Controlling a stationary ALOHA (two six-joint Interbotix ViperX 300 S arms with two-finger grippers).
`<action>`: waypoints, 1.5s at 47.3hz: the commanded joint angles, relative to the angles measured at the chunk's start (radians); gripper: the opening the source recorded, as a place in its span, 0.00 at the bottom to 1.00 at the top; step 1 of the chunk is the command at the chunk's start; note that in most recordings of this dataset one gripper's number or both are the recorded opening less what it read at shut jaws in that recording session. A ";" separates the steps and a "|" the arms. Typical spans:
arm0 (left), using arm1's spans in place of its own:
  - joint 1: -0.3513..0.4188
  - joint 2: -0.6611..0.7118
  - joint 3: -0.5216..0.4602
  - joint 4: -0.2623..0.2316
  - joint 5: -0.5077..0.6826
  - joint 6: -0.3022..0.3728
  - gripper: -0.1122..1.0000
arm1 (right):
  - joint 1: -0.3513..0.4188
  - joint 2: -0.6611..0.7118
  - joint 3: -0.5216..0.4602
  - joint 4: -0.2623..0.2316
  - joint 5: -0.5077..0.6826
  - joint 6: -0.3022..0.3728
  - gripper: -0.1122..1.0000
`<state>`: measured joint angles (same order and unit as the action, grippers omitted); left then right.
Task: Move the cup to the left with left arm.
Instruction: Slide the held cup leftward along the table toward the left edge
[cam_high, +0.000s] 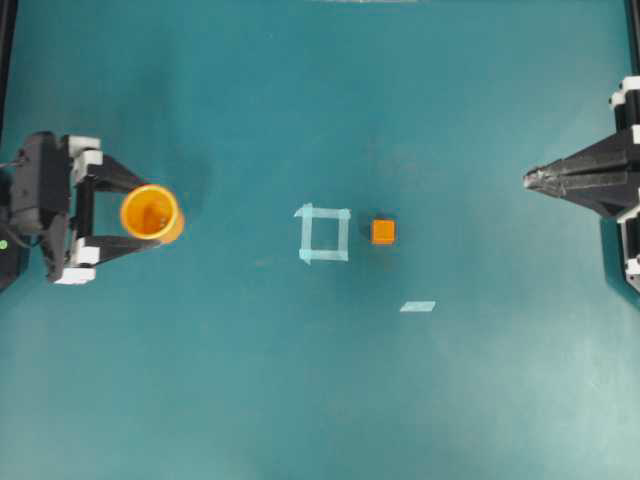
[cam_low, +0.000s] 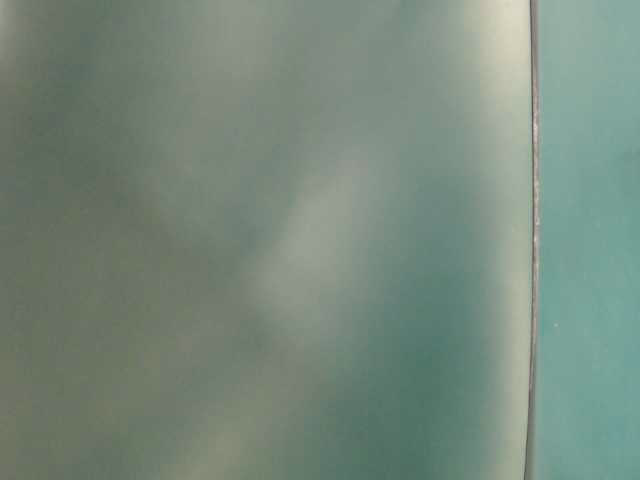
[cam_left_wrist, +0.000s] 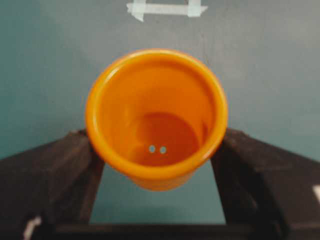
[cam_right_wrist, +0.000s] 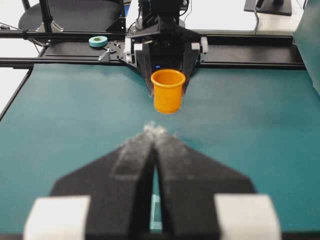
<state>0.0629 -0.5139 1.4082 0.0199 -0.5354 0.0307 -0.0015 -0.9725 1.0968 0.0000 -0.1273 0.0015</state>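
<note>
From overhead, the left gripper (cam_high: 150, 214) is sitting at the left edge of the green table (cam_high: 320, 400), its two black fingers closing on the orange cup (cam_high: 151, 212) from either side. The cup is held upright above the table, well to the left of the tape square (cam_high: 323, 234). A small orange cube (cam_high: 383, 231) is lying just beside the square's right edge, and a loose strip of tape (cam_high: 418, 306) is lying near it. The right gripper (cam_high: 528, 179) is resting at the right edge, its fingers pressing together on nothing.

The table-level view is showing a blurred grey-green surface and a band of green table (cam_low: 590, 240).

The left wrist camera is looking down into the cup (cam_left_wrist: 156, 118), with a finger (cam_left_wrist: 75, 165) touching each side of its wall.

The right wrist camera is showing the right gripper (cam_right_wrist: 155, 131) fully closed, and across the table the cup (cam_right_wrist: 167, 91) is hanging clamped in the left gripper (cam_right_wrist: 167, 82).
</note>
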 joint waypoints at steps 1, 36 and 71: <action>-0.005 -0.069 0.011 0.000 0.044 -0.002 0.69 | -0.002 0.006 -0.031 -0.002 -0.011 0.002 0.10; -0.051 -0.376 0.101 0.000 0.216 -0.002 0.69 | -0.012 0.012 -0.035 0.002 -0.012 0.002 0.10; -0.057 -0.370 0.101 0.000 0.210 0.003 0.69 | -0.015 0.012 -0.041 0.000 -0.008 0.002 0.10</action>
<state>0.0077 -0.8928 1.5202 0.0199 -0.3145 0.0353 -0.0153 -0.9664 1.0876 0.0000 -0.1273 0.0015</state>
